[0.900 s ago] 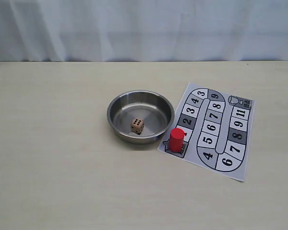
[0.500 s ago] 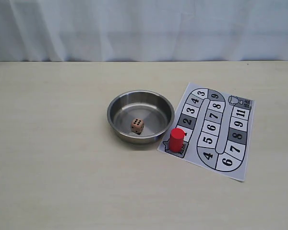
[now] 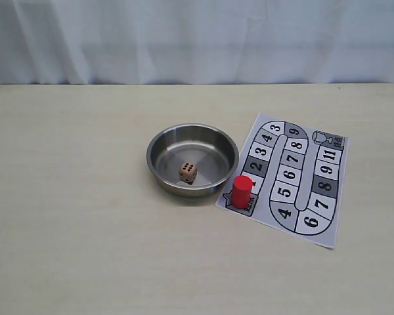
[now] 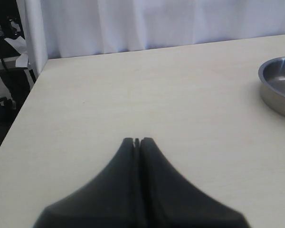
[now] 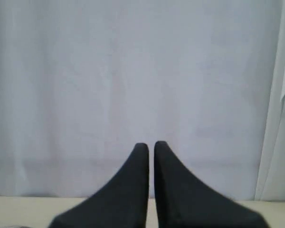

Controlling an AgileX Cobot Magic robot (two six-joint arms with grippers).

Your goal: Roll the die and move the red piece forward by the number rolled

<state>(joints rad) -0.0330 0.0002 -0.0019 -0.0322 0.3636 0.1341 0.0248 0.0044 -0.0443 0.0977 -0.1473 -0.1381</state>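
1. My left gripper (image 4: 137, 140) has its jaws pressed together and holds nothing. The steel bowl (image 4: 275, 90) is well apart from it, off to one side.
2. My right gripper (image 5: 151, 145) shows only a thin slit between its jaws and is also empty. It faces a white curtain, and only a sliver of the bowl's rim is in its view.
3. The die (image 3: 188, 172) lies inside the bowl, on the bottom.
4. The red piece (image 3: 241, 191) stands upright just beside the bowl, on the corner square of the number board (image 3: 306, 172).
5. I judge the task is at its start, with the roll not yet done.
6. Next, one arm must reach over the bowl, open its jaws, take the die, lift it and drop it back.
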